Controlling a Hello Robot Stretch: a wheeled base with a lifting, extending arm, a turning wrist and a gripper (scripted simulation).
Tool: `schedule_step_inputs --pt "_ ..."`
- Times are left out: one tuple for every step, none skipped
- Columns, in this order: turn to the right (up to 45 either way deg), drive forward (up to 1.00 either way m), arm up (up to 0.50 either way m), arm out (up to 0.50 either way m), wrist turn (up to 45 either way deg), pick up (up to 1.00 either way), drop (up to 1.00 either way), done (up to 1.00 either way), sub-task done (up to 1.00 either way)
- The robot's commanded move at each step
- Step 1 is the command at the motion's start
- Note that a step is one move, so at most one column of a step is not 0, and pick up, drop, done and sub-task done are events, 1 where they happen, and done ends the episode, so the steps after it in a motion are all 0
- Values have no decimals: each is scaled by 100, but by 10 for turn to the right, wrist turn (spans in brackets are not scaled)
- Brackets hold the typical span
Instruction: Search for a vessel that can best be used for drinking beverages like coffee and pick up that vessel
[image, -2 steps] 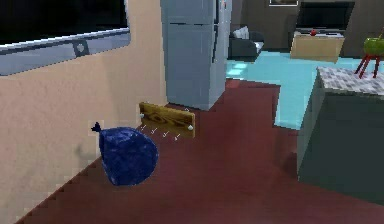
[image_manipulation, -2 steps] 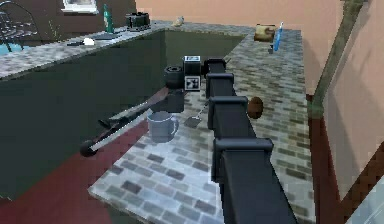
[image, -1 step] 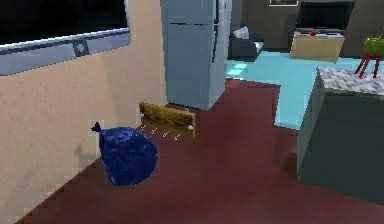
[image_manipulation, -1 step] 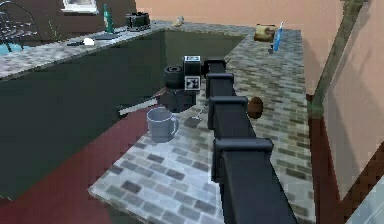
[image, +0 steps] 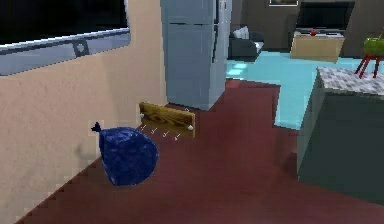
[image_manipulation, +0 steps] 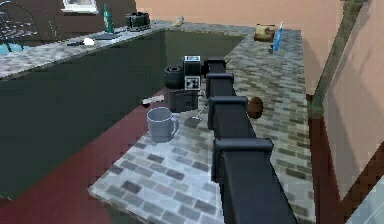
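A grey mug (image_manipulation: 160, 123) with a handle on its right side stands upright on the stone-tiled countertop (image_manipulation: 200, 170). The dark arm bar rises from the bottom edge over this counter. At its far end, just beyond the mug, are the white marker squares and the gripper (image_manipulation: 162, 100), whose thin fingers point left. With the mug standing on the counter right by the fingers, the gripper holds nothing.
A small brown round thing (image_manipulation: 255, 105) lies right of the arm. A loaf (image_manipulation: 264, 32) and a blue bottle (image_manipulation: 278, 38) stand at the counter's far end. In the forward view, a blue bag (image: 127, 155) sits by the wall, a fridge (image: 195, 50) beyond, and a dark counter (image: 345, 125) at right.
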Motion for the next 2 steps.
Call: schedule_step_inputs --pt "0 0 -16 0 0 0 0 0 0" --pt "0 0 0 0 0 100 0 0 0"
